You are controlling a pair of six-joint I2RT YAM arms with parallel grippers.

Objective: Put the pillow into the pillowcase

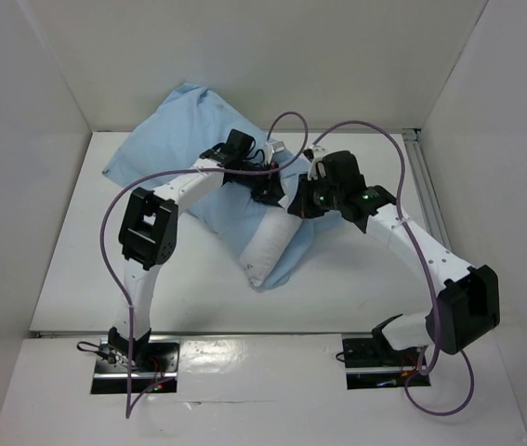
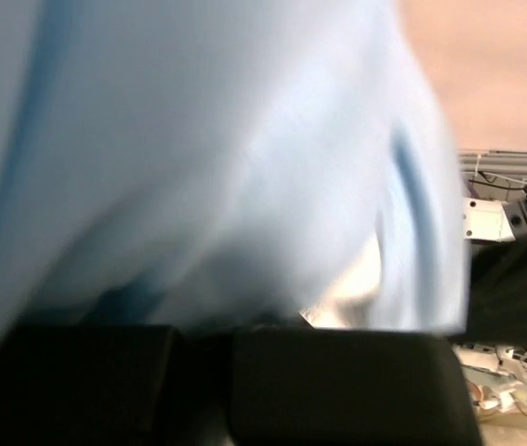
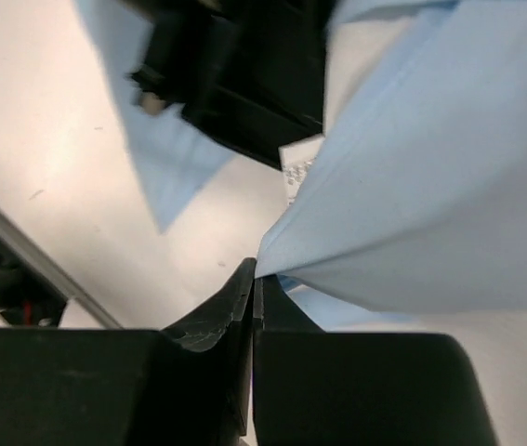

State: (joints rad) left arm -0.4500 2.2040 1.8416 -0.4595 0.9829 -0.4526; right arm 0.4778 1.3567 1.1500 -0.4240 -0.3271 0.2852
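The light blue pillowcase [image 1: 184,130] lies bunched at the back of the table, around the upper part of the white pillow [image 1: 268,249], whose near end sticks out toward the front. My left gripper [image 1: 265,192] is at the case's edge beside the pillow. In the left wrist view blurred blue cloth [image 2: 198,139] fills the frame down to the gripper [image 2: 235,321], whose tips are hidden. My right gripper [image 1: 302,203] is close beside it. In the right wrist view it [image 3: 256,274] is shut on a pinched corner of the pillowcase [image 3: 430,167], held taut.
White walls enclose the white table [image 1: 198,288] on three sides. An aluminium rail [image 1: 428,200] runs along the right edge. Purple cables [image 1: 375,130] arch over both arms. The left arm's dark wrist [image 3: 235,84] is close in front of my right gripper.
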